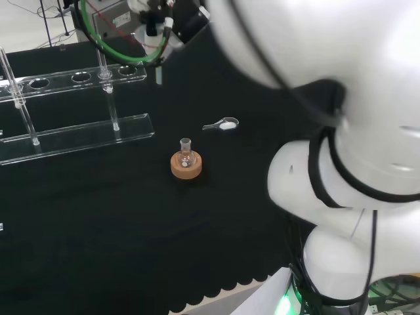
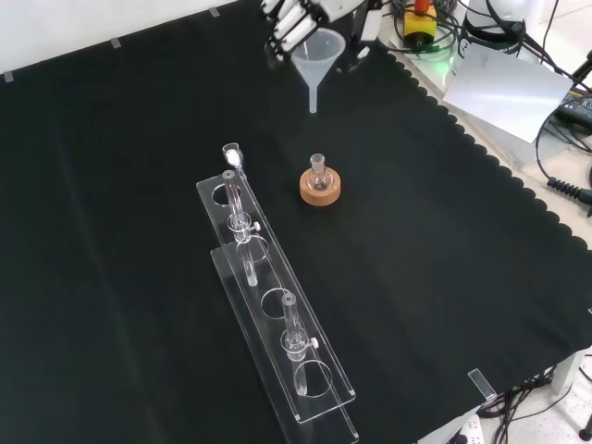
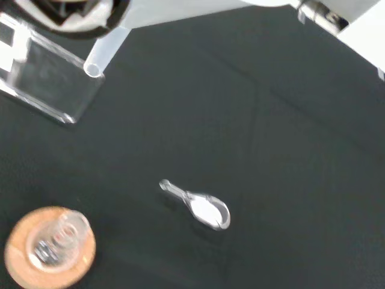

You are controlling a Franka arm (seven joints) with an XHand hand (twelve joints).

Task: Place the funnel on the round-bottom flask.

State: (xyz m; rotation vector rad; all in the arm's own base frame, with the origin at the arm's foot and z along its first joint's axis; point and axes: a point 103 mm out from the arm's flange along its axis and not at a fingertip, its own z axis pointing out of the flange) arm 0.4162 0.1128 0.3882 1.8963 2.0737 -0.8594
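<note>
A clear funnel (image 2: pixel 317 48) hangs in the air with its stem pointing down, and the hand (image 2: pixel 289 20) is shut on its rim at the top edge of the front view. A small round-bottom flask (image 2: pixel 318 170) stands upright on a cork ring (image 2: pixel 320 190) on the cloth. It lies below the funnel in that view, with a gap between them. The head view has the flask (image 1: pixel 186 152) and cork ring (image 1: pixel 186 167) mid-bench, and the hand (image 1: pixel 155 27) high at the top. From the wrist, the funnel's stem (image 3: pixel 104 52) shows, with the flask (image 3: pixel 48 248) far beneath.
A clear acrylic test tube rack (image 2: pixel 277 319) with a few tubes stands left of the flask in the front view. A small clear spoon (image 1: pixel 223 124) with white powder lies near the flask. Cables and equipment sit beyond the cloth's scalloped edge (image 2: pixel 481 139).
</note>
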